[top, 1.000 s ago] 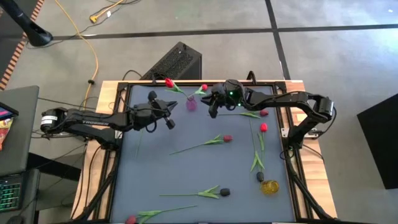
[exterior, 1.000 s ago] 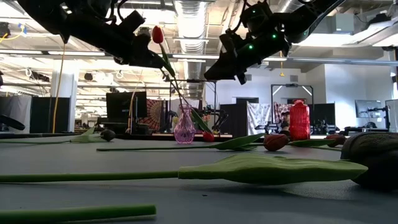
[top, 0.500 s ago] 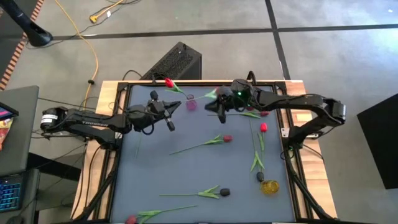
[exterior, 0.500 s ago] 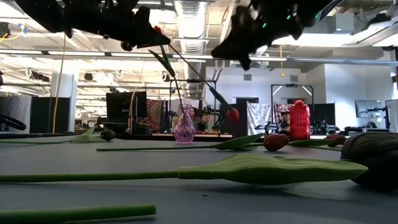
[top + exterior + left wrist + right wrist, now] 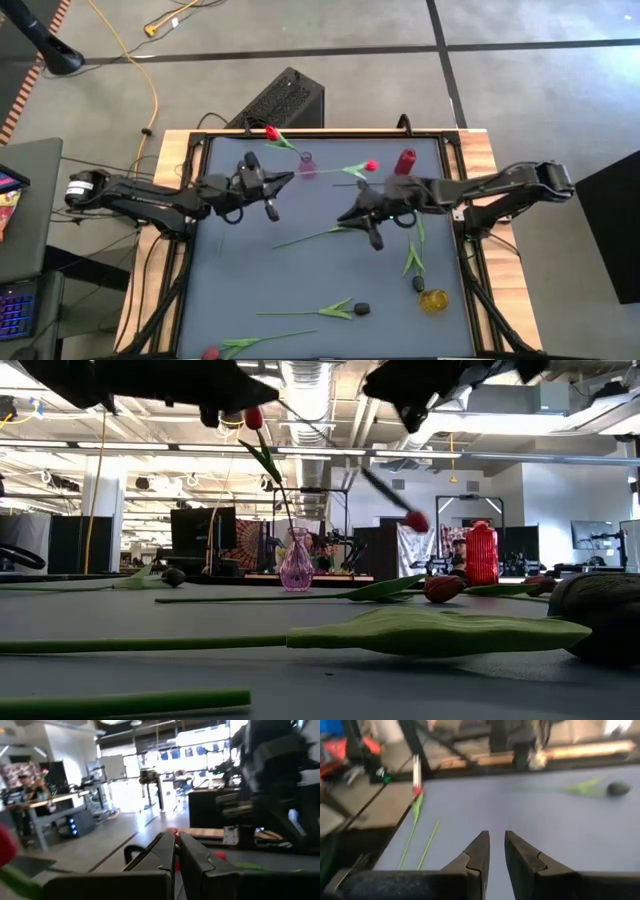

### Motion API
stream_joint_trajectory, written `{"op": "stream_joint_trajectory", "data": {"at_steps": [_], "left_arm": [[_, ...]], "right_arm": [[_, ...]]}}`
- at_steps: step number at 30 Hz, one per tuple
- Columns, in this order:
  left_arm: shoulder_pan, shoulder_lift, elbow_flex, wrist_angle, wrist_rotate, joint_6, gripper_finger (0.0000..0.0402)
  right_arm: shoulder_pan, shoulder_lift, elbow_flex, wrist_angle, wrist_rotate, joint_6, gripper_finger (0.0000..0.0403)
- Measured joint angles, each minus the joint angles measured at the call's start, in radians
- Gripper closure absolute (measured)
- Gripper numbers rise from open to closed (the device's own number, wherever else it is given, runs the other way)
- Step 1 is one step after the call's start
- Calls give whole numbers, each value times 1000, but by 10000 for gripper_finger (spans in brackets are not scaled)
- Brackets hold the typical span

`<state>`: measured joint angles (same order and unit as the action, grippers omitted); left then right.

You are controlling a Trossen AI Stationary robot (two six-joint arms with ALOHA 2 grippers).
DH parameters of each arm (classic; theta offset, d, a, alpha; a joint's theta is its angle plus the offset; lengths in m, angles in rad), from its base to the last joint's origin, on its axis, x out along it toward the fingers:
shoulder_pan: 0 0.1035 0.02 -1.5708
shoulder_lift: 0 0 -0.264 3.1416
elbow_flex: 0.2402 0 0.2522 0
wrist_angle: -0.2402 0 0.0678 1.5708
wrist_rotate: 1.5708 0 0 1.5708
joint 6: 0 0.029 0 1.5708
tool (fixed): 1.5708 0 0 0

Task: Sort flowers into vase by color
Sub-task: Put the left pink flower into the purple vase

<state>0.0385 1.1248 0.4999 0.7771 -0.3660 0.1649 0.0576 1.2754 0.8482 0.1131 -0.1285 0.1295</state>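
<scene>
Over the middle of the grey table (image 5: pixel 300 270), the right gripper (image 5: pixel 496 837) is hanging well above a loose tulip (image 5: pixel 330 232), its fingers narrowly parted and holding nothing. Toward the far edge, the left gripper (image 5: pixel 177 837) is waiting beside the pink vase (image 5: pixel 305 160), its fingers closed on the bare stem of a red tulip.

One red tulip (image 5: pixel 253 417) is standing tall in the pink vase. A second red tulip (image 5: pixel 371 166) is leaning out sideways with its head toward the red vase (image 5: pixel 405 162). Its stem is running back to the left gripper, which is holding it.

More flowers are lying flat and well apart: a dark-headed tulip (image 5: pixel 340 310) toward the near side, a red-headed tulip (image 5: pixel 212 352) at the near edge, and another stem (image 5: pixel 412 258) close to the yellow vase (image 5: pixel 433 300).

By the look of them, these artificial blooms are very light, with thin, springy stems likely to bend or swing once lifted. The head and leaves are soft and offer a poor hold. The bare stem, a little below the head, is probably the best place to pinch, so that the long end is hanging free to drop into a vase mouth.
</scene>
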Motion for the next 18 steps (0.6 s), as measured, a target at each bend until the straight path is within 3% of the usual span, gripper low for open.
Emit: {"op": "stream_joint_trajectory", "data": {"at_steps": [6,12,18], "left_arm": [[-39,-25,0,109,-13,39,401],[-47,-28,0,292,24,40,401],[-47,-28,0,350,96,-9,401]], "right_arm": [[60,-38,-162,322,34,0,315],[75,26,-172,391,30,-7,315],[70,129,-172,507,23,-57,315]]}}
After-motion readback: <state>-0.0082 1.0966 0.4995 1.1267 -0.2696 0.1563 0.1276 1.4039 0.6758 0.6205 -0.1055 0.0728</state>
